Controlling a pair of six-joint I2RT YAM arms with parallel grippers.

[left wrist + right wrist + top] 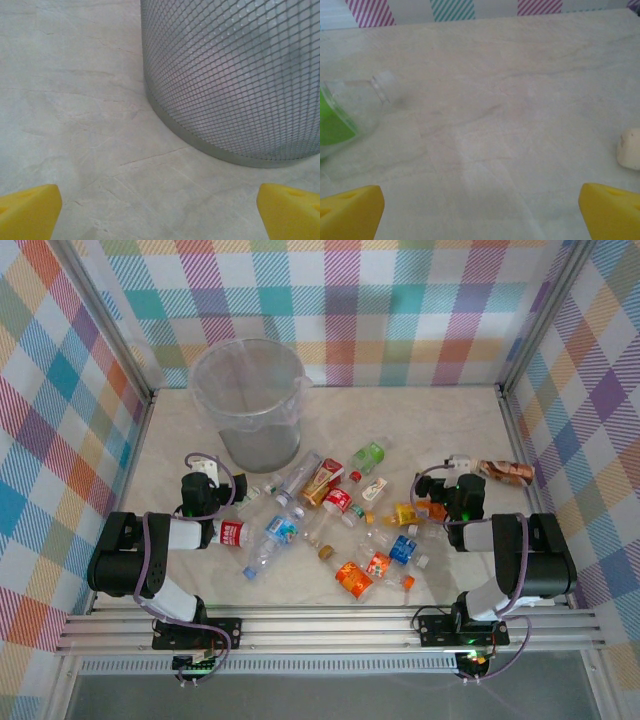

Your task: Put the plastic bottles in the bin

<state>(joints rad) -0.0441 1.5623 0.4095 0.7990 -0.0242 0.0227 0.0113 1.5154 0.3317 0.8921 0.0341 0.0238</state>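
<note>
plastic bottles (pixel 338 502), roughly fifteen, are scattered across the table (pixel 440 430) near one grey bin (pixel 250 400); left hand (pixel 160 215) and right hand (pixel 480 212) are held apart, empty.

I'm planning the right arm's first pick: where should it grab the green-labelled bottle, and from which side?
Take the green-labelled bottle around its labelled middle, from above, jaws across its length. It lies on its side at the pile's far edge, with bare table beyond it, so the round body is exposed; the neck looks too narrow for a sure hold.
</note>
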